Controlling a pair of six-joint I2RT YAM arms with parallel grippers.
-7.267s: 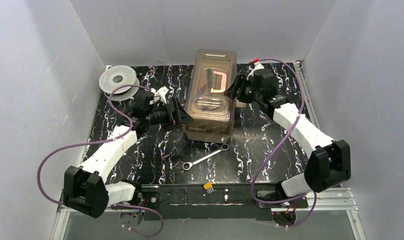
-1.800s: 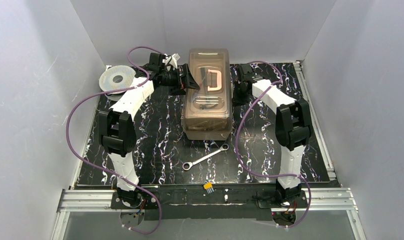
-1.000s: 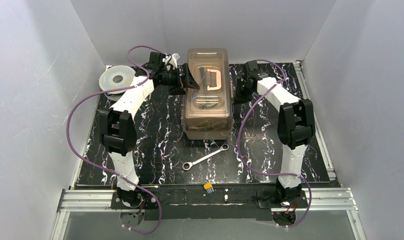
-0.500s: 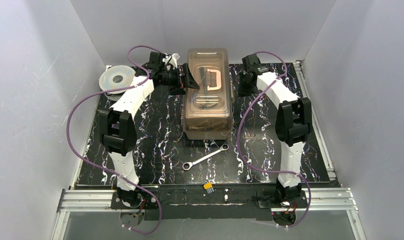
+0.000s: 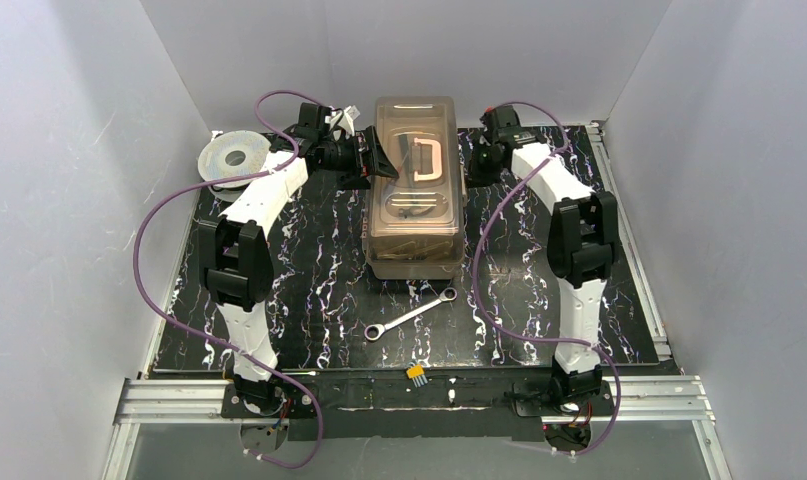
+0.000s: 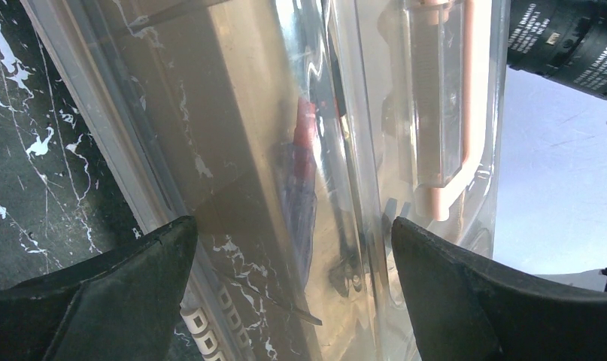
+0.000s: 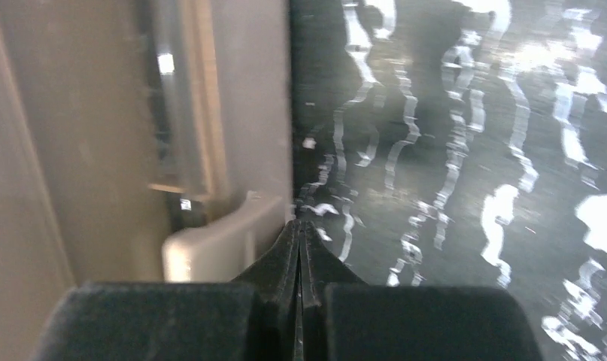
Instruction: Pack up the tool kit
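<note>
The toolbox (image 5: 416, 190) sits at the back of the table (image 5: 309, 260), in the middle, with its lid on top and shut. Its long side runs from near to far, away from the arm bases. The handle (image 5: 426, 160) on the lid runs the same way.

The left gripper (image 6: 289, 229) is wide open. Its two fingers reach over the left edge of the lid, and I cannot tell if they touch it. The right gripper (image 7: 300, 244) is shut tight with nothing in it. Its tip is just beside a pale latch (image 7: 221, 242) on the right side of the box.

What could go wrong? The wrench (image 5: 411, 313) lies out on the table, in front of the box and slanted from near left to far right. If the box gets locked now, the wrench is left out. The thin shut tip could slip off the latch, because it is small and smooth. A hard push from one side could also slide the box or tip it, so both arms should press gently.
</note>
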